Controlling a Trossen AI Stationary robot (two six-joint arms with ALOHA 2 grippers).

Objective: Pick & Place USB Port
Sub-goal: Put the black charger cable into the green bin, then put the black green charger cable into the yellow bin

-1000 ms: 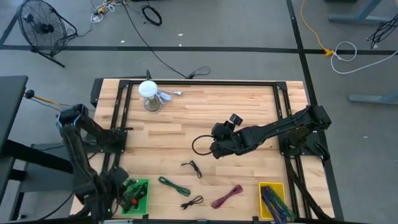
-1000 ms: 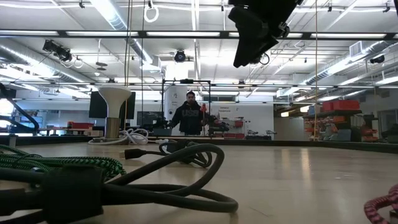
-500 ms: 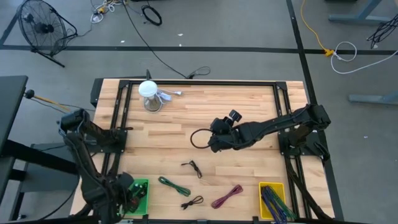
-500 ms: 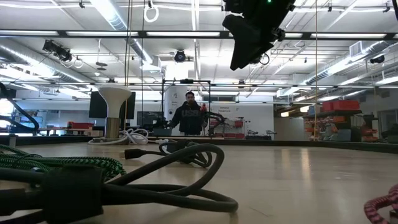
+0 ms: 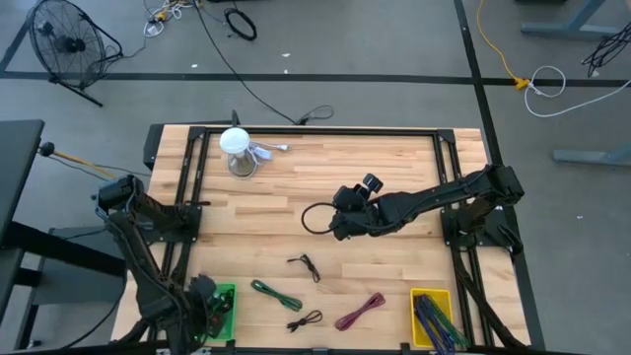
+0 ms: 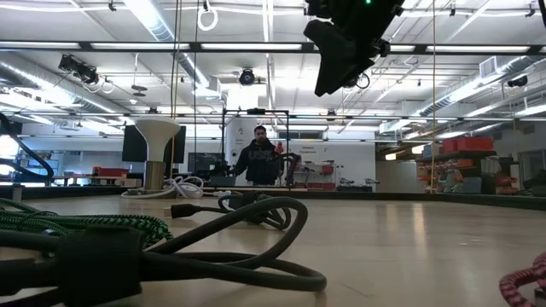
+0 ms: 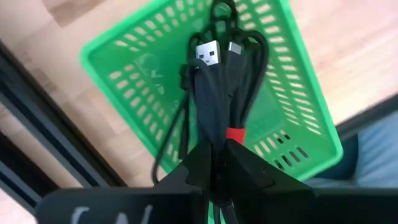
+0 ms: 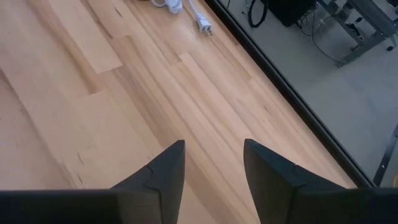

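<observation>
- My left gripper is hanging over the green basket at the table's near left corner, jaws clamped on a black USB cable; I'm judging this the placing step.
- Next I'm needing to lower and release inside the rim.
- My right gripper is hovering mid-table, jaws apart, empty.
</observation>
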